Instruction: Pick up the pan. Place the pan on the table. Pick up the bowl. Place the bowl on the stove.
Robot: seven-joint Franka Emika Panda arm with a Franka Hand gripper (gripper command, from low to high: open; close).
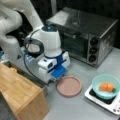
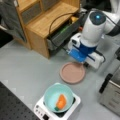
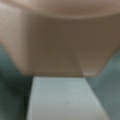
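Observation:
In both front views the dusty-pink pan lies flat on the grey table. My gripper is low at the pan's edge, on its handle side, and the hand hides its fingers. The wrist view is filled by the pan's pink wall, with the white handle running toward the camera. The teal bowl, with orange food inside, sits on the small white stove, apart from the pan.
A large silver toaster oven stands behind the pan and stove. A light wooden box sits beside the arm's base, with cables trailing next to it.

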